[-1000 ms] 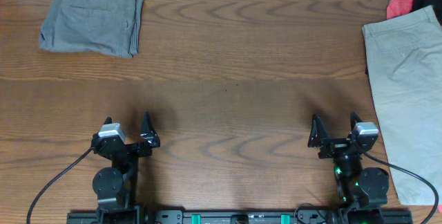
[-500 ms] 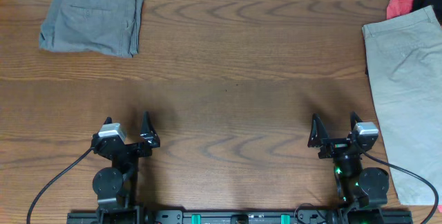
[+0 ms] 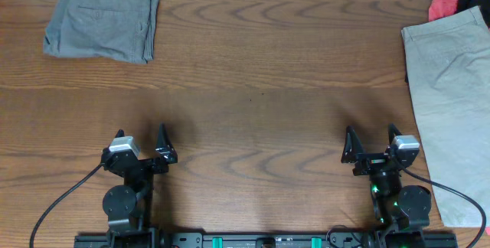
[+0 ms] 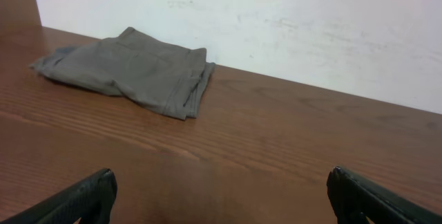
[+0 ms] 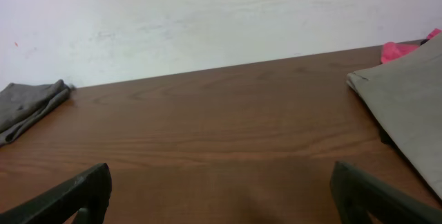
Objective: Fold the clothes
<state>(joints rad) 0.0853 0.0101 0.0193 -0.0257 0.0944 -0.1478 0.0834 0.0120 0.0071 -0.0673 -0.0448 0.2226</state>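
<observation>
The grey shorts lie folded into a compact bundle at the far left corner of the table, close to the white wall. The left hand hovers at the near edge, well apart from them, with bare wood in between. Its two fingers are spread wide and grip nothing. In the left wrist view, the grey bundle lies ahead and toward the left, far beyond the fingertips.

The beige shorts lie spread out flat along the right side of the table, running from the far edge down toward the near one. The right hand hovers near the near edge, beside the lower part of these shorts but not touching them. Its fingers also stand wide apart and hold nothing. In the right wrist view, the beige cloth lies ahead to the right. A pink-red cloth shows at the far right corner, just behind the beige shorts.
</observation>
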